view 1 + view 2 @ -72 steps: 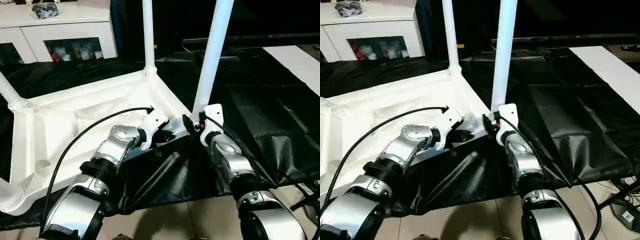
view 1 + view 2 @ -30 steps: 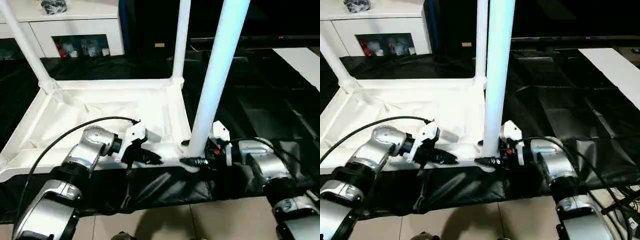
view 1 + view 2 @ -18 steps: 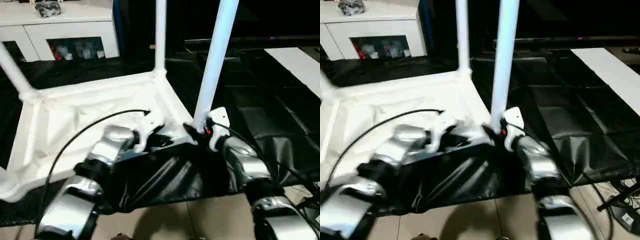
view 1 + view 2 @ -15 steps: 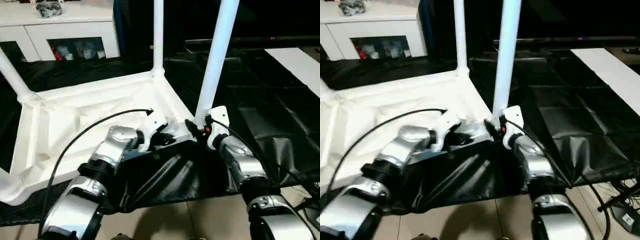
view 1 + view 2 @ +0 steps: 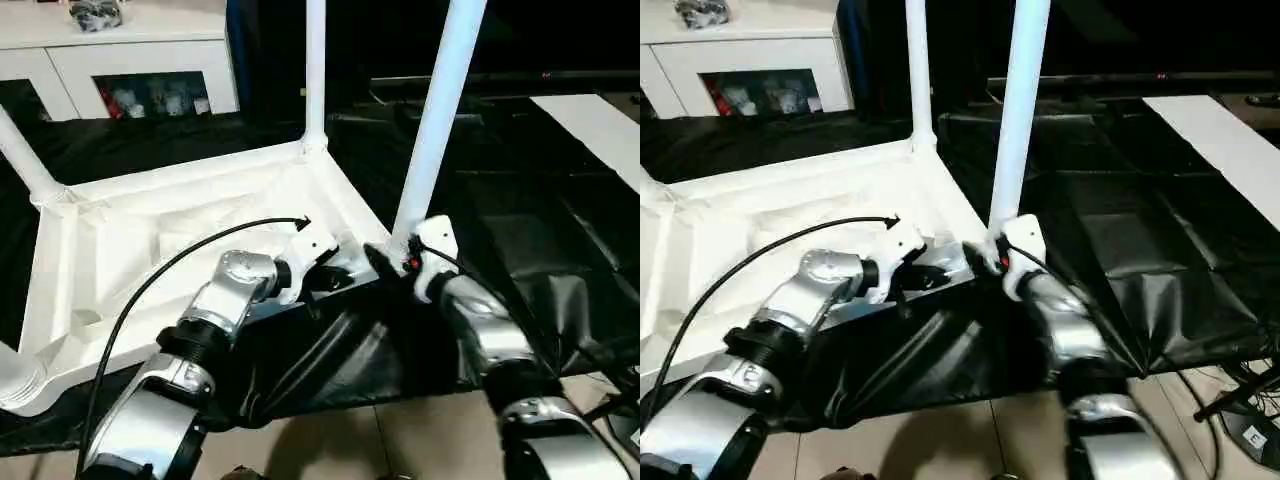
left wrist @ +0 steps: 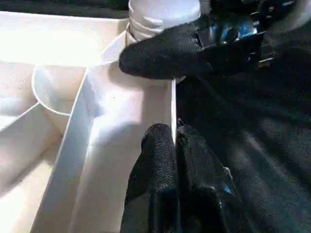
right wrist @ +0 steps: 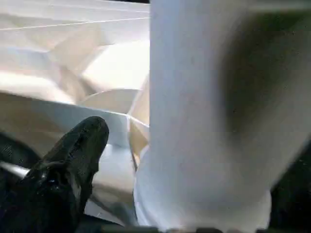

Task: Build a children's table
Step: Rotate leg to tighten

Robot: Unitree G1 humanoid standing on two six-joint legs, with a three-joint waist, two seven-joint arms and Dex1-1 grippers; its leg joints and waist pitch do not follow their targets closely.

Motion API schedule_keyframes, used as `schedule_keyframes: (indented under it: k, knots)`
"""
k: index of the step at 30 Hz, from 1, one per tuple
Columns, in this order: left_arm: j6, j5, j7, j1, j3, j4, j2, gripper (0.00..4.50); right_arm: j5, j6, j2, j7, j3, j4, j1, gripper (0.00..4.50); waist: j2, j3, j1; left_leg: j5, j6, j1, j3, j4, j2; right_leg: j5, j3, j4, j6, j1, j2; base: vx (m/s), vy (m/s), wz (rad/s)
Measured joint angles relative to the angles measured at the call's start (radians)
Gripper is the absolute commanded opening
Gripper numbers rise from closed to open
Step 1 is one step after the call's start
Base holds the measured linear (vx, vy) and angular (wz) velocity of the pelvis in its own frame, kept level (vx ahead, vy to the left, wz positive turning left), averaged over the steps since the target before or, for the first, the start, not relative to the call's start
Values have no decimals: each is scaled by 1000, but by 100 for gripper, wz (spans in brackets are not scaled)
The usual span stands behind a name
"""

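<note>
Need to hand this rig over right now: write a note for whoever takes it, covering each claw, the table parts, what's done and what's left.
Left claw: shut, pinching the upturned table top by its near rim.
Right claw: at the base of the near leg; grip unclear.
Table top lies underside up on the black sheet.
Done: near leg, far leg and left leg stand in corner sockets; a fourth leg's base shows at the remaining corner.
Left: probably check the near leg's seating, then turn the table upright.

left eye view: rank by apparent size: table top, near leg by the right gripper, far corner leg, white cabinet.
1. table top
2. near leg, though nearness to the camera inflates it
3. white cabinet, cropped by the frame, so unsure against the near leg
4. far corner leg
</note>
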Motion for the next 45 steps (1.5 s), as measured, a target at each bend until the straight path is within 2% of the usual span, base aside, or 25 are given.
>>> schedule_keyframes:
  k: [2, 9, 12, 13, 16, 17, 19, 28, 34, 37, 41, 45]
  knots:
    - [-27, -18, -69, 10, -5, -11, 25, 0, 12, 0, -47, 117, 23, -38, 21, 447, 0, 0, 7, 0, 0, -1, 0, -1, 1, -1, -1, 0, 2, -2, 1, 0, 0, 0]
    - [-66, -51, -246, 25, -14, -17, 82, 0, 48, -1, -148, 435, 87, -97, 42, 447, 0, 0, 9, 0, 3, -6, 2, 2, 1, -3, -2, 1, 0, -4, 1, 0, 0, 0]
    - [-78, -59, -322, 26, -34, -16, 116, 0, 63, 34, -185, 564, 125, -124, 43, 447, 0, 0, 12, 0, 1, -5, 1, 4, 1, -3, -2, 3, 0, -3, 1, 0, 0, 0]
    - [-83, -59, -334, 27, -35, -15, 120, 0, 65, 43, -192, 590, 130, -132, 43, 420, 0, 1, 14, 0, 1, -5, 1, 4, 2, -3, -2, 3, 0, -3, 1, 0, 0, 0]
    - [-91, -59, -377, 27, -46, -14, 134, 0, 73, 59, -205, 650, 145, -137, 43, 407, -1, 1, 18, 0, 1, -5, 1, 5, 1, -2, -1, 4, -2, -2, 0, 0, 0, 0]
    - [-97, -59, -391, 27, -52, -12, 141, 0, 74, 60, -210, 672, 156, -138, 42, 384, -1, 1, 18, 0, 1, -5, 1, 5, 1, -1, -1, 4, -2, -2, 0, 0, 0, 0]
    - [-106, -59, -408, 27, -53, -7, 145, 0, 73, 58, -213, 690, 165, -138, 41, 373, -1, 1, 19, 0, 1, -5, 1, 6, 1, -1, 0, 4, -3, -1, 0, 0, 0, 0]
    - [-125, -59, -454, 26, -62, 0, 155, 0, 74, 78, -217, 731, 172, -146, 41, 295, -1, 1, 28, 0, 1, -5, 1, 7, 2, -2, 0, 8, -1, -2, 0, 0, 0, 0]
    - [-128, -59, -454, 25, -62, 5, 157, 0, 82, 103, -212, 728, 171, -155, 43, 272, -1, 1, 29, 0, 1, -5, 0, 8, 2, -2, 0, 10, -1, -2, 0, 0, 0, 0]
    - [-127, -52, -419, 21, -60, 14, 155, 0, 83, 122, -193, 675, 146, -162, 61, 271, -1, 1, 29, 0, 1, -3, 0, 8, 2, -2, 0, 12, -1, 0, 0, 0, 0, 0]
    - [-92, -8, -250, -16, -40, 49, 109, 0, 73, 138, -120, 413, 69, -133, 63, 270, -2, 1, 22, 0, 0, 2, -1, 8, 1, -4, 1, 12, 2, 2, -1, 0, 0, 0]
    - [-43, 18, -70, -23, -20, 57, 28, 0, 44, 126, -45, 114, 5, -72, 33, 270, -2, 2, 0, 0, 1, 3, -2, 8, 0, -5, 1, 6, 4, 4, -1, 0, 0, 0]
